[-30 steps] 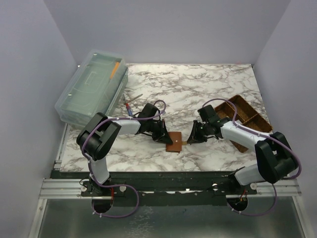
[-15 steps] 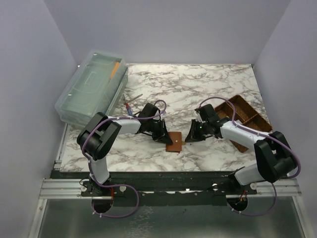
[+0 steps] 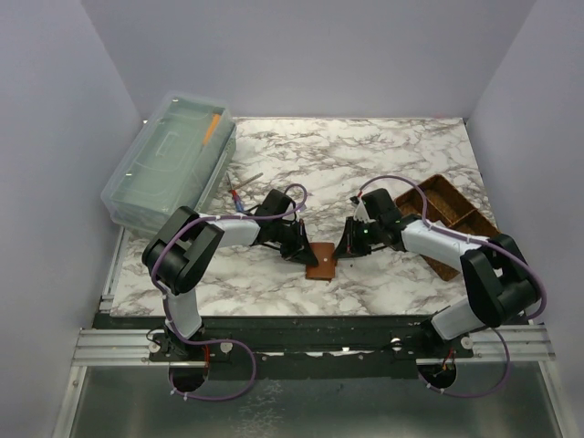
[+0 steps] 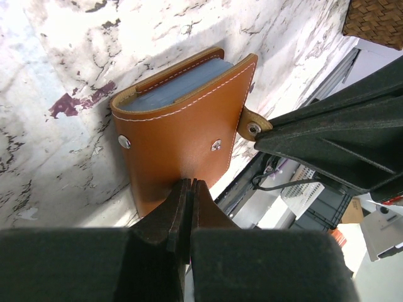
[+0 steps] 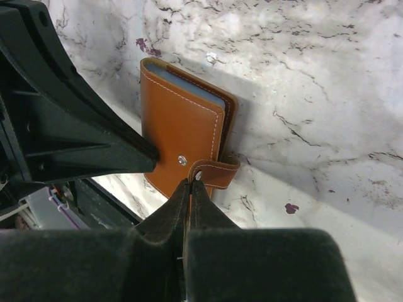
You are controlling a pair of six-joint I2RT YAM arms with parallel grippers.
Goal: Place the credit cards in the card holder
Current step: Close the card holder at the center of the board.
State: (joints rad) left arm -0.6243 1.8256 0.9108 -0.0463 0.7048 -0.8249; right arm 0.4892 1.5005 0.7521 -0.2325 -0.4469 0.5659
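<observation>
The card holder [image 3: 321, 262] lies folded on the marble table between both arms, a tan leather wallet [image 4: 182, 135] [image 5: 179, 141]. Blue-grey edges of the credit cards [image 4: 173, 91] [image 5: 189, 85] show inside its open far end. My left gripper [image 3: 301, 254] [image 4: 189, 184] is shut, its tips resting on the cover's near edge with nothing between them. My right gripper [image 3: 343, 253] [image 5: 191, 181] is shut on the end of the snap tab [image 5: 217, 173] [image 4: 254, 124], which curls up from the wallet's side, unsnapped from the stud on the cover.
A brown woven divided basket [image 3: 452, 219] [image 4: 374, 22] sits to the right behind the right arm. A clear plastic lidded box [image 3: 169, 164] stands at the back left, with a pen-like tool [image 3: 242, 190] beside it. The table's front edge runs just below the wallet.
The right gripper closed on the snap tab and shifted left and slightly back, lifting the tab off the table towards the wallet. The left gripper and the wallet stayed put.
</observation>
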